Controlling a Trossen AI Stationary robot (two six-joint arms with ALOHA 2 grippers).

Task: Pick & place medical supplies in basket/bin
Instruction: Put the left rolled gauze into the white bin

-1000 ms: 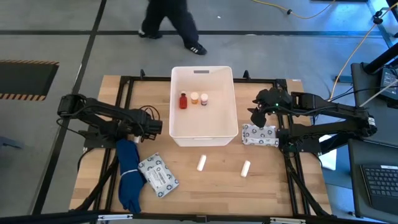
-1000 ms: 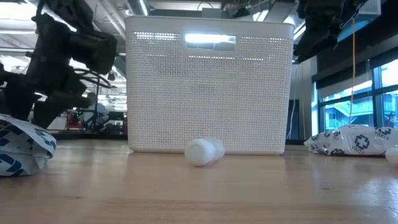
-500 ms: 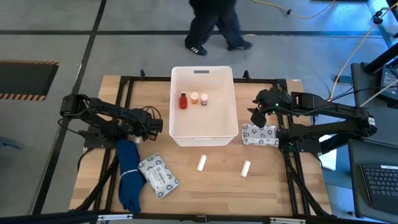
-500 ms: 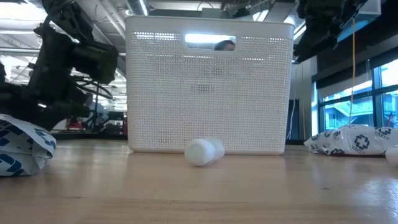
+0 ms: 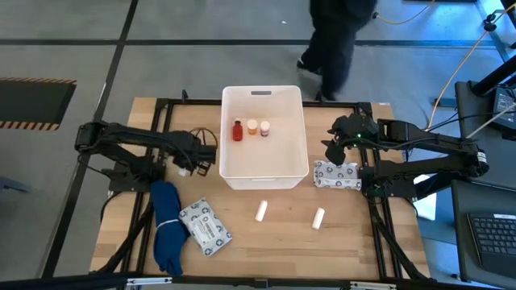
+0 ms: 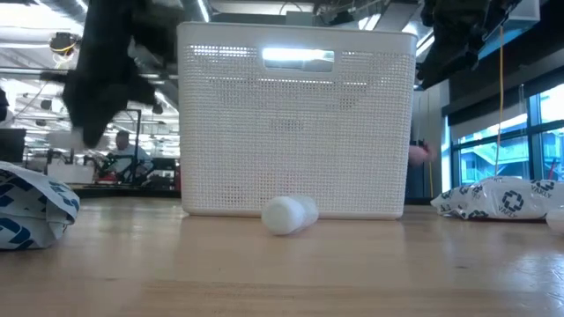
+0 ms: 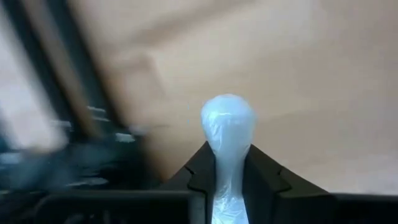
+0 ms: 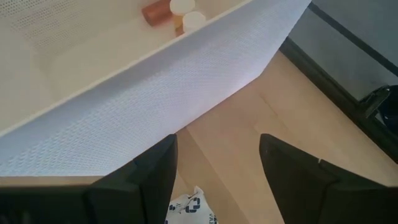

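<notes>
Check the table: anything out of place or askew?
One oddity: a blue cloth lies on the table beside a soft packet; it looks unlike the other supplies. Two white cylinders lie tipped on their sides outside the bin.

My wooden table point(image 5: 274, 242) carries the white tub point(image 5: 228, 137) at its far middle. Near of it lie two short white cylinders point(image 5: 261, 211) point(image 5: 319, 217). A printed packet point(image 5: 336, 175) rests just right of the tub; another packet point(image 5: 205, 226) touches a blue cloth point(image 5: 166, 225) at near left.
</notes>
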